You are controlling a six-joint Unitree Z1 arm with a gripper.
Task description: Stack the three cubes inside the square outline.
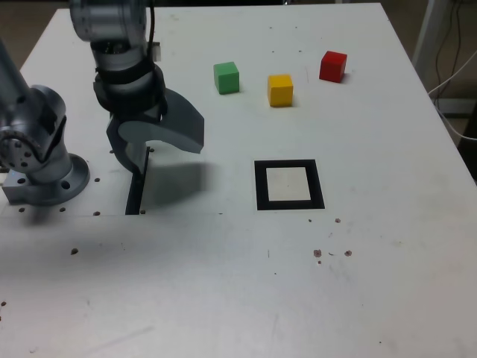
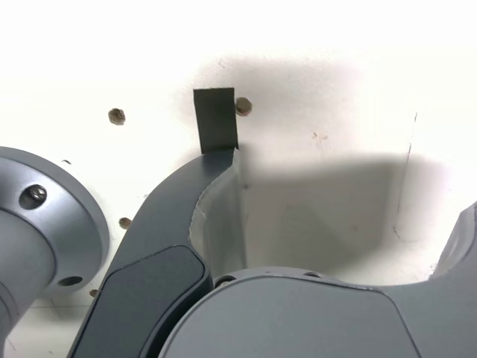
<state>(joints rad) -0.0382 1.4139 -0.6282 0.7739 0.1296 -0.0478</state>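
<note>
Grey two-jaw gripper (image 1: 160, 145) is seen spread wide, nothing held, parked low over the narrow black tape strip (image 1: 136, 186) near the arm base at the exterior view's left. Small green cube (image 1: 226, 77), yellow cube (image 1: 280, 90) and red cube (image 1: 333, 66) are lined up at the far side of the white table (image 1: 223, 283), well apart from each other and from the gripper. Thick black square outline with pale centre (image 1: 289, 184) lies empty, nearer than the cubes. No cube is stacked yet.

Risks judged: cubes are small, smooth, hard-edged; an off-centre pinch could tip or skid one across the slick, speckled tabletop. A curved jaw could also knock a neighbouring cube.
</note>
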